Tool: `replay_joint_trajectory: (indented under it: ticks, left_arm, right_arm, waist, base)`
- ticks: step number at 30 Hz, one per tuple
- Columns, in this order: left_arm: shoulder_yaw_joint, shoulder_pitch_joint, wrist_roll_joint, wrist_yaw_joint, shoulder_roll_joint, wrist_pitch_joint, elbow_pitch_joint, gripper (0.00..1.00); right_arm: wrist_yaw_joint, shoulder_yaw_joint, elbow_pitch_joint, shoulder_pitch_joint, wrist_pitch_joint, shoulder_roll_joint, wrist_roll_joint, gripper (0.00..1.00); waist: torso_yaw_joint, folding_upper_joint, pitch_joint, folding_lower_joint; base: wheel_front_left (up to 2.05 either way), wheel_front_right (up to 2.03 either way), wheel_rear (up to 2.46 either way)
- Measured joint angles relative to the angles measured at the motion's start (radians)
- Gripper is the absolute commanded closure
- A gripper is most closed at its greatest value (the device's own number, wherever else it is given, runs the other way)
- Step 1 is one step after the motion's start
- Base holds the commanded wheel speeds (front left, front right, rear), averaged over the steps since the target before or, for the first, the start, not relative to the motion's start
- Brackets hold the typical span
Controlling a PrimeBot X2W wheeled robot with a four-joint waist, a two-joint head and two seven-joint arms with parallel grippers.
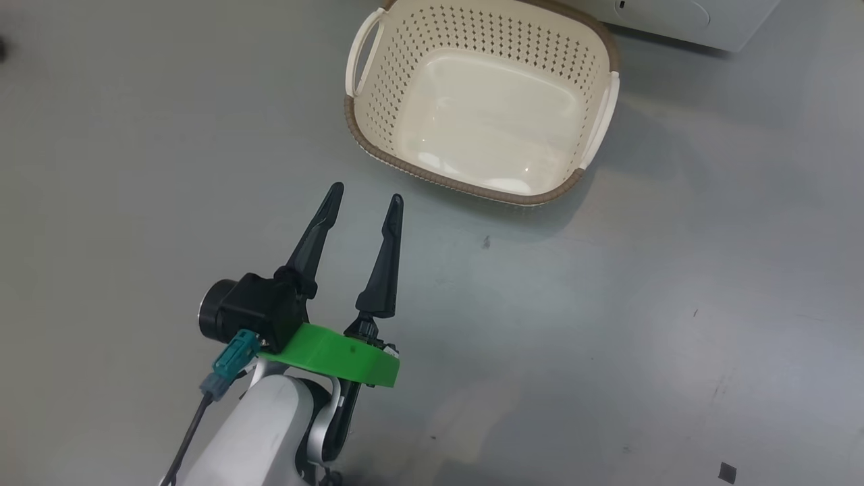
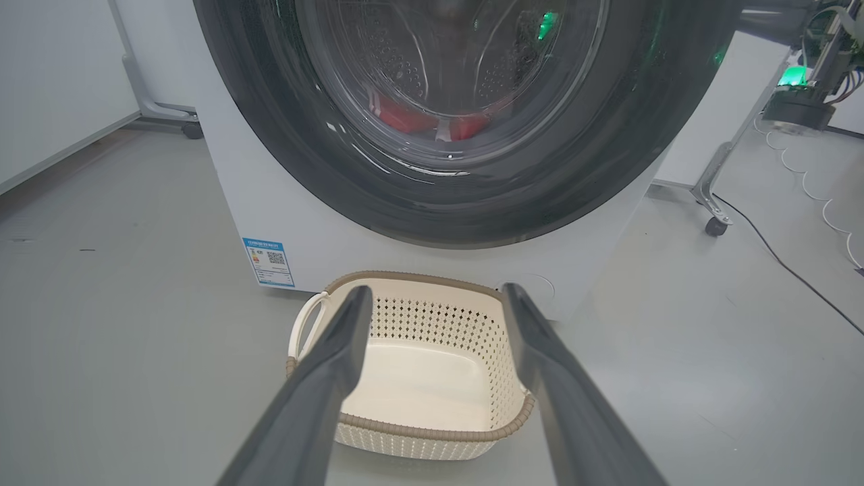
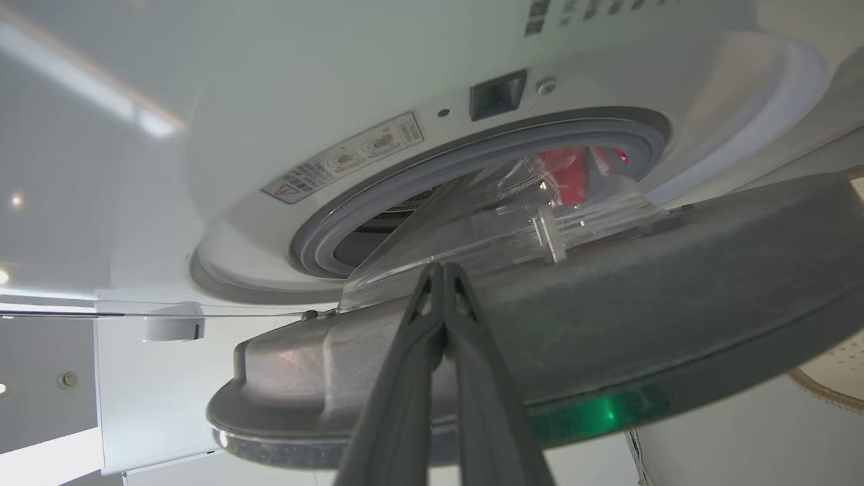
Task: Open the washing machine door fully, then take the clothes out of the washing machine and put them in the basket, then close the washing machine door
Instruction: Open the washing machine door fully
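- One basket [image 1: 405,81], one washer [image 2: 324,250], one door [image 2: 472,209], two end effectors. The clothes [image 2: 405,121] show as two red patches through the glass, so their number cannot be told.
- The left end effector [image 1: 366,192] is spread wide and holds nothing. It hangs over the grey floor [image 1: 607,304], near the basket's near rim but apart from it.
- The right end effector [image 3: 439,268] has its fingers pressed together with nothing between them. Its tips lie over the door's inner face at the foot of the glass bowl; whether they touch it cannot be told.
- The door is ajar. Its grey inner rim stands off the washer's front, and the bowl is partly out of the grey seal [image 3: 405,175].
- The clothes are inside the drum, low behind the glass.
- The basket is empty and upright on the floor, just in front of the washer and below the door's lower edge. Bare floor lies open to its left, right and near side.
- The head view takes in the whole basket and only a corner of the washer.
- The left wrist view adds the door's black front and a blue label [image 2: 268,262].
- The right wrist view adds the gap behind the door and a warning sticker [image 3: 344,162].
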State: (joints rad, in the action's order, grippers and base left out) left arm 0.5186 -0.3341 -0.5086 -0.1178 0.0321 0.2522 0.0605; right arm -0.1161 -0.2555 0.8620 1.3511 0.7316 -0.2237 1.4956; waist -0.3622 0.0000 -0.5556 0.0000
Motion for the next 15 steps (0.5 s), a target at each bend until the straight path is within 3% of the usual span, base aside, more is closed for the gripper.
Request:
replay_joint_trajectory:
  ticks: [15]
  left_arm:
    - [-0.028,0.001,-0.001,0.0,0.0,0.0,0.006,0.0]
  right_arm:
    - [0.019,0.017,0.039,-0.052,0.023,0.005,-0.001,1.0]
  waist:
    - [-0.017,0.0,0.032,0.0]
  base:
    - [0.0,0.0,0.0]
